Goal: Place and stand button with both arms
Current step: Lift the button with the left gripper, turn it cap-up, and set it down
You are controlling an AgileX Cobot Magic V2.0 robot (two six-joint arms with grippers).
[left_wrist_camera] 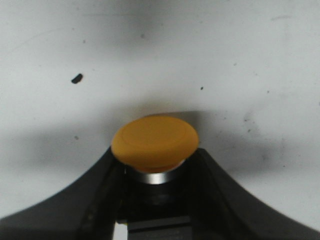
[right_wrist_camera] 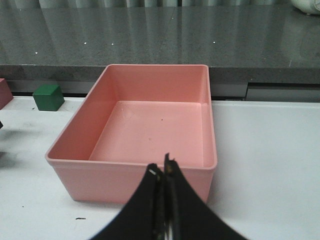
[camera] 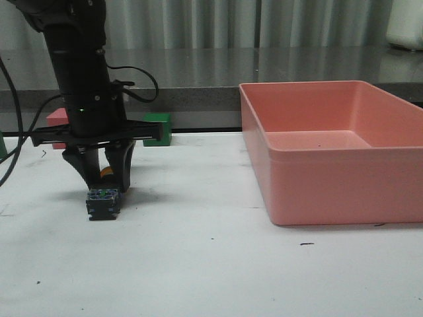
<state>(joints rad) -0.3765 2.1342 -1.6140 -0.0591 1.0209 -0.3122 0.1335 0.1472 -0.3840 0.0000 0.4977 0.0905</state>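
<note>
the button lies on the white table under my left gripper, dark base toward the front camera and yellow cap pointing away. in the left wrist view my fingers sit on either side of the collar below the cap, clamped on it as far as i can judge. to stand it well i'd lift a little, rotate the wrist until the cap faces up, and set the base flat before letting go. a lopsided grip could let it tip. my right gripper hangs with fingertips pressed together, holding nothing, in front of the pink bin. the bin is empty, well apart from the button.
</note>
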